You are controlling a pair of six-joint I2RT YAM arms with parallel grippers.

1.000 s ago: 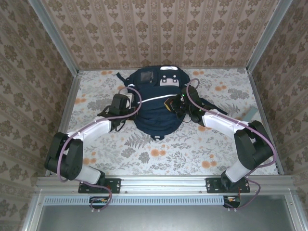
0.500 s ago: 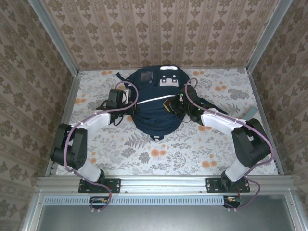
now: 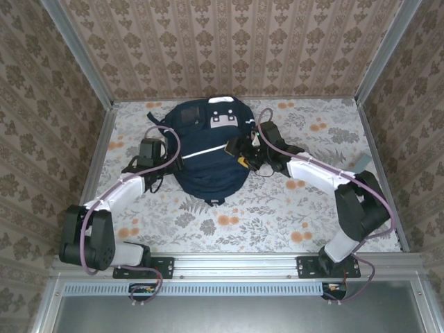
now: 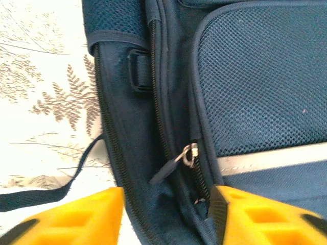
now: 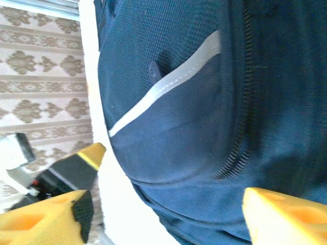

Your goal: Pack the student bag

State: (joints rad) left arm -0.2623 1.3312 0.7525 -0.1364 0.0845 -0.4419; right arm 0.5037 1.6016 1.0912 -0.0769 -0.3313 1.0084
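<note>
The student bag [image 3: 207, 149] is a navy backpack lying flat mid-table, with a white stripe [image 3: 205, 147] across it and grey-white patches near its far end. My left gripper [image 3: 165, 158] sits at the bag's left side. In the left wrist view it [image 4: 166, 222] is open, its yellow fingers [image 4: 76, 219] straddling the side fabric and a zipper pull [image 4: 188, 155]. My right gripper [image 3: 241, 149] is over the bag's right side. It [image 5: 163, 219] is wide open around navy fabric beside a zipper line [image 5: 240, 153].
A dark strap [image 4: 36, 196] trails off the bag onto the floral tabletop [image 3: 277, 215]. A pale flat object [image 3: 362, 165] lies at the table's right edge. Patterned walls close in the back and both sides.
The bag has slid left and turned a little. The left arm drew back to the left beside it, and the right gripper moved left along with the bag.
</note>
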